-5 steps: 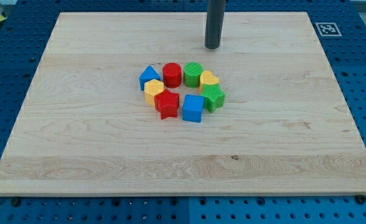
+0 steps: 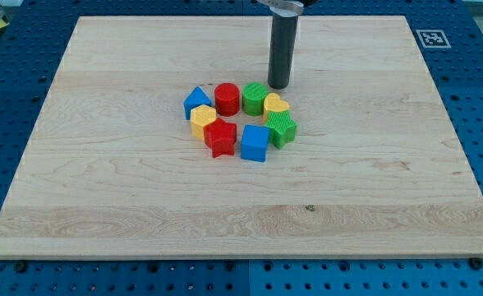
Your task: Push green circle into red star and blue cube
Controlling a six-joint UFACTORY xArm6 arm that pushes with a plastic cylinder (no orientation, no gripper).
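Green circle (image 2: 254, 98) sits at the top of a ring of 8 blocks on the wooden surface (image 2: 102, 181), between a red cylinder (image 2: 227, 98) and a yellow heart (image 2: 276, 104). My tip (image 2: 278, 85) stands just beside it, up and to the view's right; I have no gripper, only a rod. Red star (image 2: 221, 136) and blue cube (image 2: 255, 142) lie below the circle, across the ring's gap, so I judge I need a downward push from directly above.

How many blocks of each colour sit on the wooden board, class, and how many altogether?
Blue: 2, triangular block and cube
Red: 2, cylinder and star
Green: 2, circle and ridged block
Yellow: 2, heart and block
Total: 8
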